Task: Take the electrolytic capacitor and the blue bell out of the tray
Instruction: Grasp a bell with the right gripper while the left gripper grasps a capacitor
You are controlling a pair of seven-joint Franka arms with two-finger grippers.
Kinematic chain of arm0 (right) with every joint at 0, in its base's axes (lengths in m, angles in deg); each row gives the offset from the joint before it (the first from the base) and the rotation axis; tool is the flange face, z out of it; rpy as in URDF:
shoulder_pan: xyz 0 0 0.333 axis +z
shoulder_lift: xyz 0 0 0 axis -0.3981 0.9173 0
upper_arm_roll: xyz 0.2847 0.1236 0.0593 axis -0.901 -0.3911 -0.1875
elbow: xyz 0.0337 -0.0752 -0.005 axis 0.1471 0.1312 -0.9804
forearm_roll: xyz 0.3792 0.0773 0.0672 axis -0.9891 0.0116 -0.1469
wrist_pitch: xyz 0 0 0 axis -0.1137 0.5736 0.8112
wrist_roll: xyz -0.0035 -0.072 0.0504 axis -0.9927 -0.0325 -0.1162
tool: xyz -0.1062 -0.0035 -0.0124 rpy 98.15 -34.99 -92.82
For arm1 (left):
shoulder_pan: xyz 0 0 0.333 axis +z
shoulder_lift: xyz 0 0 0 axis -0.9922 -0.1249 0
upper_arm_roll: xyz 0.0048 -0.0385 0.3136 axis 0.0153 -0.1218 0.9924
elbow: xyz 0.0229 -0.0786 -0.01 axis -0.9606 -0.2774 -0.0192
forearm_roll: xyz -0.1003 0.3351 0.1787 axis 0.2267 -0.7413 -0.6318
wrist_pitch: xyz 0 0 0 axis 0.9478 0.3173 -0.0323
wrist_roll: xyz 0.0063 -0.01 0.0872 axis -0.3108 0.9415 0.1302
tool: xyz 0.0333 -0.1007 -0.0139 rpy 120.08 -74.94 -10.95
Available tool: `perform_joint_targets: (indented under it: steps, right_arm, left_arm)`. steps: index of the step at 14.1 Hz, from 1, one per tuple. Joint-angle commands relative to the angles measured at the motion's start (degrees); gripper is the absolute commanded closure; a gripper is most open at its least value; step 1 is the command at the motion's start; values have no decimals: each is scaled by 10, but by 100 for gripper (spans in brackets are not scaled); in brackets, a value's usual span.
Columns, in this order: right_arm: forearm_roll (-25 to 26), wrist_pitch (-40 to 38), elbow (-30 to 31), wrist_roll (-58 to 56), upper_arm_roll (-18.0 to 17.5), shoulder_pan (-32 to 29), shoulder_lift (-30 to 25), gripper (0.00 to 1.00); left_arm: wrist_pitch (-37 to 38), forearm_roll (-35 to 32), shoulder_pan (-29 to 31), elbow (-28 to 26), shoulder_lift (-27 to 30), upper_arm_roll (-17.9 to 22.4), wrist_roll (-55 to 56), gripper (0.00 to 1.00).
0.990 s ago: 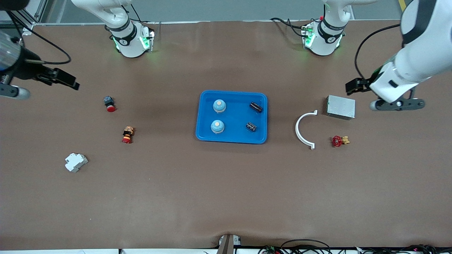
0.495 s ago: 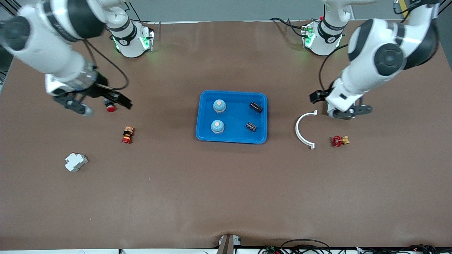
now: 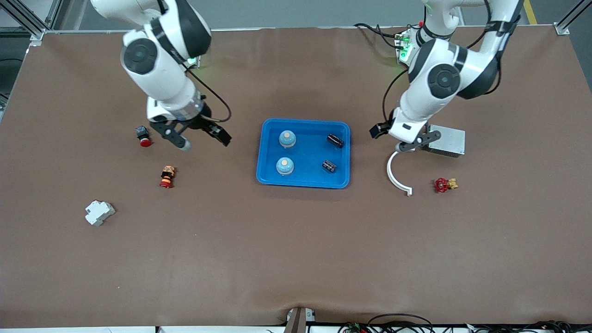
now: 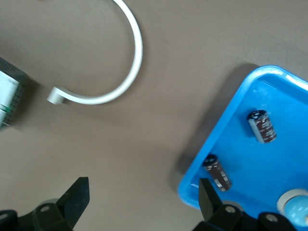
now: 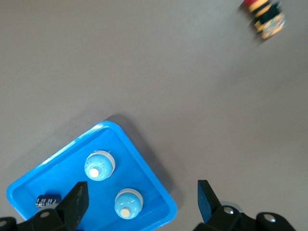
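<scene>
In the front view, a blue tray [image 3: 305,157] sits at the centre of the frame on the brown table [image 3: 296,259]. Two blue bells [image 3: 287,138] [image 3: 285,166] stand in its half toward the right arm's end. Two black capacitors [image 3: 335,140] [image 3: 329,166] lie in its half toward the left arm's end. The right pincer [image 3: 203,138] hangs spread wide over bare table between the tray and a red push-button [image 3: 143,136]. The left pincer [image 3: 393,138] hangs over the upper end of a white half-ring [image 3: 397,173], between the tray and a grey metal box [image 3: 446,140]. A red valve [image 3: 444,185] lies just beside the half-ring.

In the left wrist view, the left pincer [image 4: 142,199] is spread wide and holds nothing. Under it are the tray's corner [image 4: 226,115], both capacitors [image 4: 262,126] [image 4: 217,172] and the half-ring [image 4: 130,72].

In the right wrist view, the right pincer [image 5: 142,202] is also wide and holds nothing. It sits above the tray's edge [image 5: 144,163], with both bells [image 5: 99,166] [image 5: 128,203] and one capacitor [image 5: 47,201] showing.
</scene>
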Motion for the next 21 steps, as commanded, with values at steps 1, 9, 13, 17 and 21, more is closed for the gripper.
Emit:
perform_joint_targets:
  steps: [1, 9, 13, 17, 21]
  right_arm:
    - [18, 44, -12, 73, 7, 44, 56, 0]
    - [121, 103, -139, 261, 7, 109, 257, 0]
    - [121, 105, -193, 269, 7, 112, 317, 0]
    - [121, 108, -224, 288, 7, 120, 354, 0]
    - [119, 116, -224, 301, 7, 134, 366, 0]
  left_arm:
    - [-62, 10, 1, -3, -46, -21, 65, 8]
    - [-204, 1, -66, -10, -154, -20, 289, 26]
    - [-219, 0, -80, -7, -173, -19, 347, 32]
    - [-254, 0, -88, -1, -199, -18, 367, 33]
    - [-255, -1, -98, 5, -219, -16, 370, 36]
